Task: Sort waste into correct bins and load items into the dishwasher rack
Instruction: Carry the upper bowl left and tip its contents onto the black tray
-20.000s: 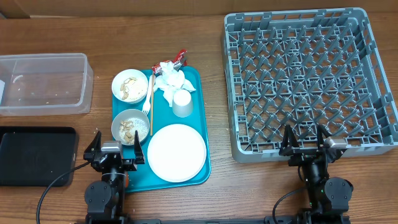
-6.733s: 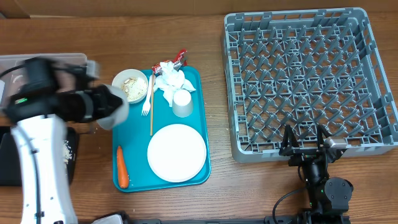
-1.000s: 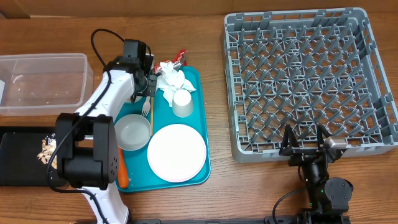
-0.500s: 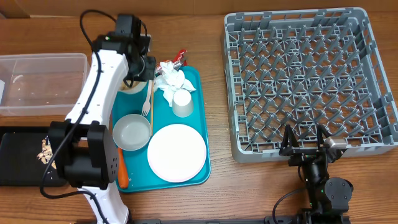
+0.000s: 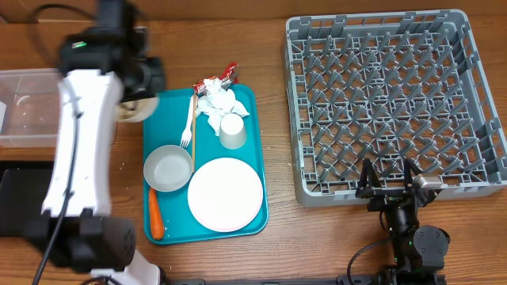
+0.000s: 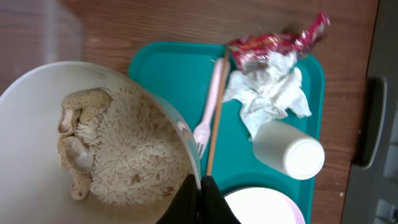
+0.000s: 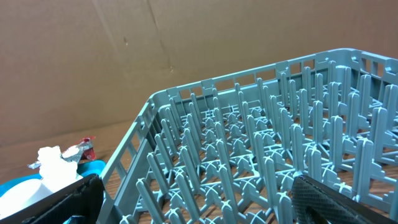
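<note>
My left gripper (image 6: 199,188) is shut on the rim of a white bowl (image 6: 37,124) holding rice-and-nut scraps (image 6: 134,155). Overhead, that bowl (image 5: 136,108) hangs tilted between the clear tub (image 5: 32,111) and the teal tray (image 5: 255,134). On the tray lie an empty bowl (image 5: 168,168), the plate (image 5: 225,194), an upturned cup (image 5: 232,131), the fork (image 5: 188,127), the napkin (image 5: 218,99), the foil wrapper (image 5: 228,74) and a carrot piece (image 5: 156,214). My right gripper (image 5: 388,186) rests open at the front edge of the grey rack (image 5: 396,103).
The black tray (image 5: 16,202) lies at the front left, partly hidden under my raised left arm. A thin wooden stick (image 5: 193,134) lies beside the fork. In the right wrist view the rack's upright pegs (image 7: 249,143) fill the space between my fingers.
My left arm has lifted the rice bowl off the tray's back-left corner and carried it left towards the clear tub. The right arm has not moved.
</note>
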Motion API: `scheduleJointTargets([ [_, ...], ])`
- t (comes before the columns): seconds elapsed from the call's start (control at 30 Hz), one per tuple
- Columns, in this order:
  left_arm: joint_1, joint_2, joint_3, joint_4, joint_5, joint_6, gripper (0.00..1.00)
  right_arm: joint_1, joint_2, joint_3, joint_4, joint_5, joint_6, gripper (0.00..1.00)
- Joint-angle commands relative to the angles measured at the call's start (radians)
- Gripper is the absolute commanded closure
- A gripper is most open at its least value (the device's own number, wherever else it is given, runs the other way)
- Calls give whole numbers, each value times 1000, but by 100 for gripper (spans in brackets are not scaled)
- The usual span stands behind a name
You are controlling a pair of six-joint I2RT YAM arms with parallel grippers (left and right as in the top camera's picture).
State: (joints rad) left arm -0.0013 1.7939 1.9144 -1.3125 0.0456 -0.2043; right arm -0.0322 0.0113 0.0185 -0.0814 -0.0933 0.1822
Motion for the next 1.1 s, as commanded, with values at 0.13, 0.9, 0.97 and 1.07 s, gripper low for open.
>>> scheduleJointTargets([
  [0.13,365,-114,34,-118,208,-35,96,-3,-8,-10,5,6,-8,0],
  [0.9,983,-106,-414,175,707,17,96,-3,-8,-10,5,6,-8,0],
  [0.97,1001,-99,-445,228,733,17,96,-3,-8,-10,5,6,-8,0],
  [1.07,1025,-90,-495,283,747,-38,96,-3,-8,-10,5,6,-8,0],
])
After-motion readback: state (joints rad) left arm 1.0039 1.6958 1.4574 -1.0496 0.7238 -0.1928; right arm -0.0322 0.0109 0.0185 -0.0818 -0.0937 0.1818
